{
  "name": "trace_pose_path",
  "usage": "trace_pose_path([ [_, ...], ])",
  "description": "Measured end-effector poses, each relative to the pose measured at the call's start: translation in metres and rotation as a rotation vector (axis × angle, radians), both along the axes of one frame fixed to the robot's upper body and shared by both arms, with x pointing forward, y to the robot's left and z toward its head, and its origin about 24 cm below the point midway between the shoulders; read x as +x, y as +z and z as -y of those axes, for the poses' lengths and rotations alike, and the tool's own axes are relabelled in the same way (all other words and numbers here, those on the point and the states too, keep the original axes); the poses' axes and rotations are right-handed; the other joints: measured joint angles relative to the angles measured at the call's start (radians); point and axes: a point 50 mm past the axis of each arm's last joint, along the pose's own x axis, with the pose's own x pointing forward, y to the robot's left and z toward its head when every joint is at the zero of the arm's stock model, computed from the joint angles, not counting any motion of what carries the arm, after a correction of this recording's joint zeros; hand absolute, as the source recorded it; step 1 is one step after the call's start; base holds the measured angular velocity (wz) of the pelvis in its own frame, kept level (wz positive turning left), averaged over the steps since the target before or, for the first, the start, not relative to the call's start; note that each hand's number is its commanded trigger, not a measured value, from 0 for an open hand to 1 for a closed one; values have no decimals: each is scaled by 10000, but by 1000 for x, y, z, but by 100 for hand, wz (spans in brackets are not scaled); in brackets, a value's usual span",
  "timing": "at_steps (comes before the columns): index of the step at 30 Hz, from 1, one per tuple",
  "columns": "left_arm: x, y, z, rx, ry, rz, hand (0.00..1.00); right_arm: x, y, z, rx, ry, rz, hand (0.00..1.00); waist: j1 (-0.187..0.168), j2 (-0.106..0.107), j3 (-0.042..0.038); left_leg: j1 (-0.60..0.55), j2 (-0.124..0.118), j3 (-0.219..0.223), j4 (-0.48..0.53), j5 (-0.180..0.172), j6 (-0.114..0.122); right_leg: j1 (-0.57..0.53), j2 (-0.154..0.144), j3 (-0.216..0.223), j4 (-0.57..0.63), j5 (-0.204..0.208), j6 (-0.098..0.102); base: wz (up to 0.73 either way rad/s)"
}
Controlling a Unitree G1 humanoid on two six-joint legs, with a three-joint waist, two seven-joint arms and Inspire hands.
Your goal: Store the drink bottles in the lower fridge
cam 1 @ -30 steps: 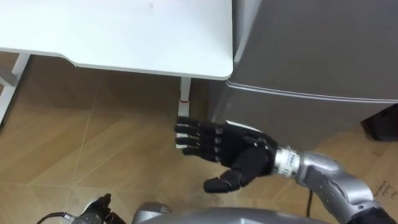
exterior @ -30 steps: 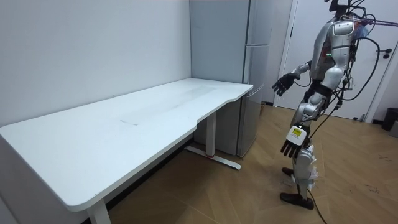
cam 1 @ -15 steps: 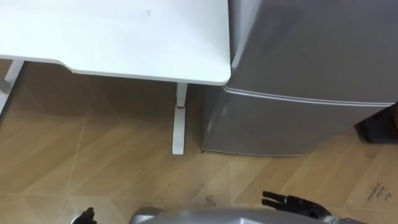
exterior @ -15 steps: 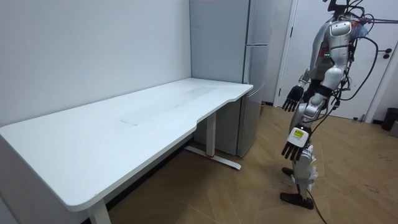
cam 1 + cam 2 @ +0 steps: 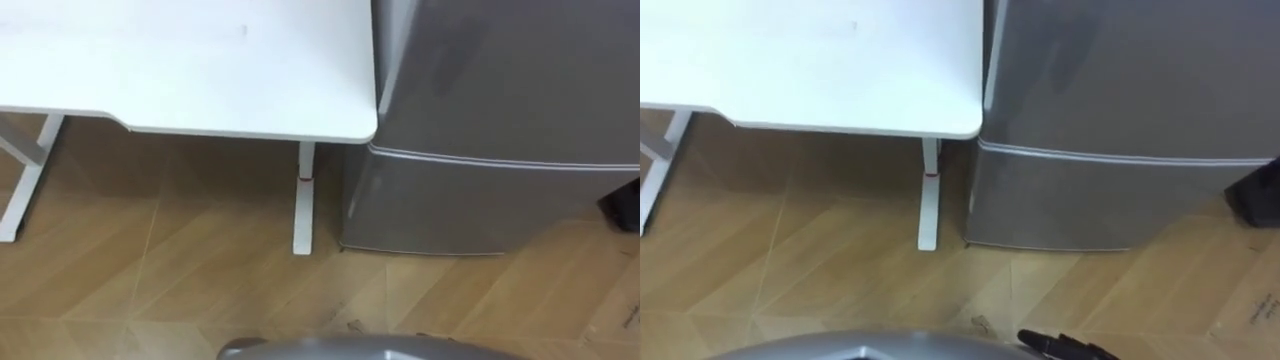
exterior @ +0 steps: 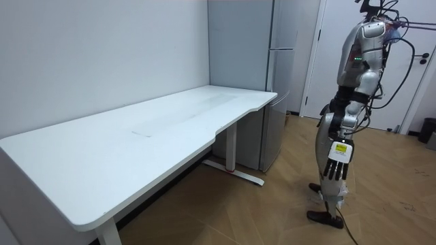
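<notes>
Room view: left robot hand (image 6: 336,167) hangs down, fingers straight and slack, one yellow label (image 6: 339,148) on its back — print unreadable. Right robot hand (image 5: 1065,347) at 5 o'clock in the right eye view, fingers straight. One smooth grey fridge (image 5: 500,90) — lower door (image 5: 480,205) shut — at 3 o'clock of one white tabletop (image 5: 200,60).

Silver-grey shell up top, catching the light, a small green lamp on the side of the chest. Dark cables loop off the head and shoulders. The left hand (image 6: 336,169) is black, with a yellow-and-white label at its wrist.
</notes>
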Motion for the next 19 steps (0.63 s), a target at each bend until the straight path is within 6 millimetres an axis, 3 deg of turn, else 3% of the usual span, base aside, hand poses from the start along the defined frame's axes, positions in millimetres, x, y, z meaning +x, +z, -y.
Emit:
trace_pose_path([
  [3,0,0,1,-11,-18,-36,0,-1,0,0,-162,-32,-146,0,-27,-20,-8,27,-76,10,-2,1,1,95,-90,-153,9,-40,65,11],
  [6,-4,0,1,-16,29,-148,0,-3,-1,2,-666,-18,-467,0,3,-1,-65,65,-124,3,-5,1,3,169,-143,-169,11,-72,117,7],
  [11,-12,-1,3,-119,145,-493,0,-1,-2,4,-1038,12,-666,0,27,-17,-58,119,-150,-21,-14,1,3,214,-166,-127,4,-94,149,-1],
  [19,-4,-1,3,-185,-135,-440,0,3,-2,5,-1520,516,-804,0,21,-31,-43,156,-171,-96,-5,1,3,319,-191,-239,5,-114,160,5],
])
